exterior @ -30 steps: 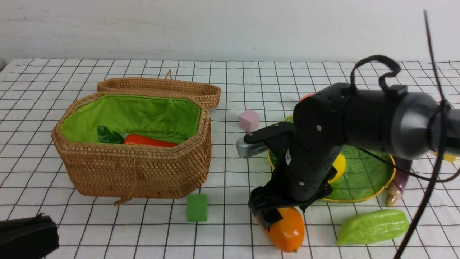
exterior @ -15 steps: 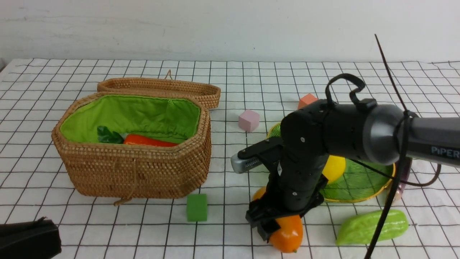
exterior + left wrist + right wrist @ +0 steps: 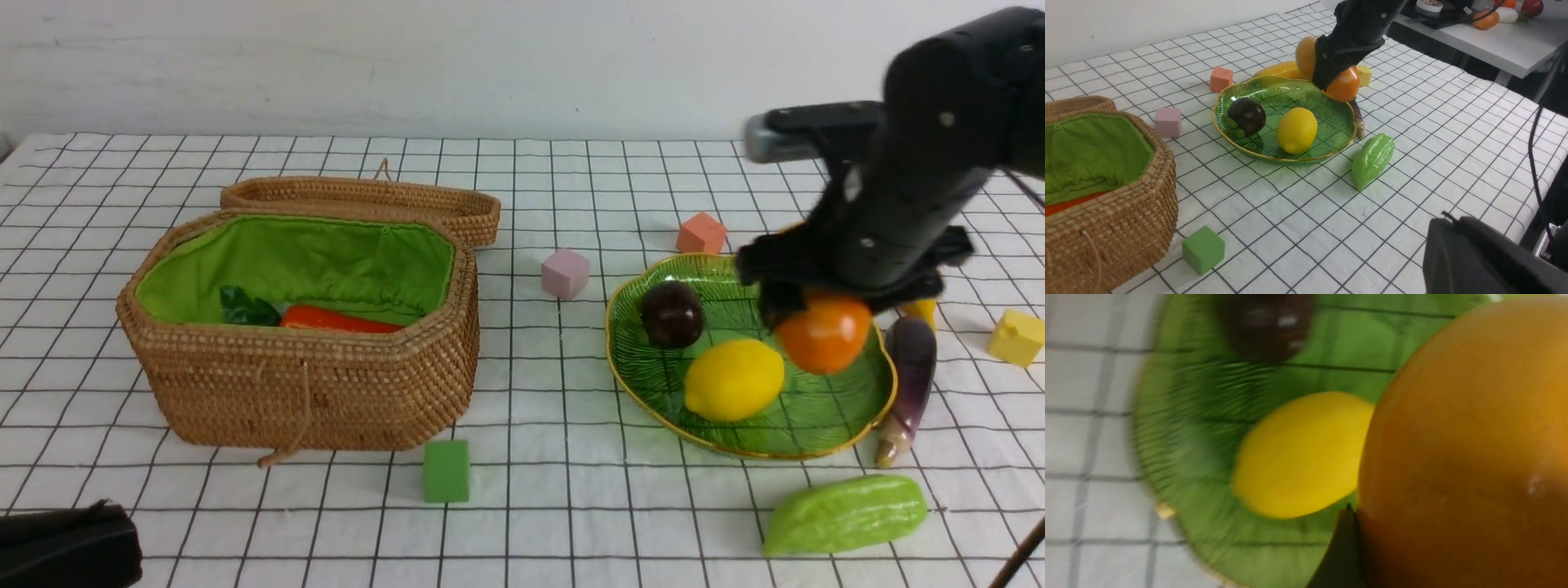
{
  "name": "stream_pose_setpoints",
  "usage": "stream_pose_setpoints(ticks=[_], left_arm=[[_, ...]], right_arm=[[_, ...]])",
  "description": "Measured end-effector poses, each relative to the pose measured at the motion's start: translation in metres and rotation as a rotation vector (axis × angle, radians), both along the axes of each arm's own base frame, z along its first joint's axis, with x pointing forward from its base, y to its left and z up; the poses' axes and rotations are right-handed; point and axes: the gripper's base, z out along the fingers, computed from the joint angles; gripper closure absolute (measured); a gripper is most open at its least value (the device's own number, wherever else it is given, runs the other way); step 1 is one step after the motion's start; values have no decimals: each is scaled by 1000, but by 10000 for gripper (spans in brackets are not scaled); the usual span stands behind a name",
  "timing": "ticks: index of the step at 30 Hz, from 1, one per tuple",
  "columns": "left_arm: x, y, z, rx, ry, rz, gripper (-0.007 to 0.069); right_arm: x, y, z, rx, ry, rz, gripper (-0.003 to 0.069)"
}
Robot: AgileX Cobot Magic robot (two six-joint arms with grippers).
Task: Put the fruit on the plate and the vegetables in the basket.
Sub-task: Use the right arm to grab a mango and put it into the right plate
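My right gripper (image 3: 837,296) is shut on the orange mango (image 3: 824,335) and holds it in the air over the far right part of the green leaf-shaped plate (image 3: 816,420). The right side of the right wrist view is filled by the mango (image 3: 1466,449), with one dark fingertip (image 3: 1345,547) against its side. A yellow lemon (image 3: 733,380) and a dark mangosteen (image 3: 671,314) lie on the plate. The banana (image 3: 1278,70) lies just behind the plate. A purple eggplant (image 3: 908,367) and a light-green gourd (image 3: 845,514) rest on the cloth. The open basket (image 3: 310,384) holds the carrot (image 3: 339,320). My left gripper (image 3: 65,543) sits shut at the near left corner.
Small cubes lie on the checked cloth: green (image 3: 446,471) in front of the basket, pink (image 3: 565,273) and orange (image 3: 700,234) near the plate's far left side, yellow (image 3: 1016,336) at the right. The basket lid (image 3: 359,200) lies open behind the basket.
My right arm has lifted the mango off the cloth in front of the plate and carried it up, back and to the right, over the plate. The left arm has stayed put.
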Motion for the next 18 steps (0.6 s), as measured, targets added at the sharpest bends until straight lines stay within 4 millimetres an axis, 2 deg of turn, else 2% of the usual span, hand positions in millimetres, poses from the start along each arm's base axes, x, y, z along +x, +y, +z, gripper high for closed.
stream_pose_setpoints(ticks=[2,3,4,5,6,9,11,14,18], left_arm=[[-1,-1,0,-8,3,-15,638],[-1,-1,0,-8,3,-17,638],[-2,-2,1,-9,0,-28,638],[-2,-2,1,-9,-1,-32,638],[-3,-3,1,-4,-13,-46,638],[-4,-4,1,10,-38,-68,638],[-5,-4,2,6,-42,-79,638],[-5,-5,2,-1,-40,-87,638],[-5,-5,2,0,-40,-89,638]], right_arm=[[12,-18,-19,7,34,-62,46],[12,-17,-21,6,40,-63,46],[20,-25,-34,20,54,-91,46],[22,-27,-37,29,55,-100,46],[28,-30,-48,43,65,-117,46],[34,-30,-58,59,58,-122,46],[35,-29,-59,68,48,-122,43],[35,-28,-56,68,60,-119,-10],[27,-29,-37,57,68,-93,-22]])
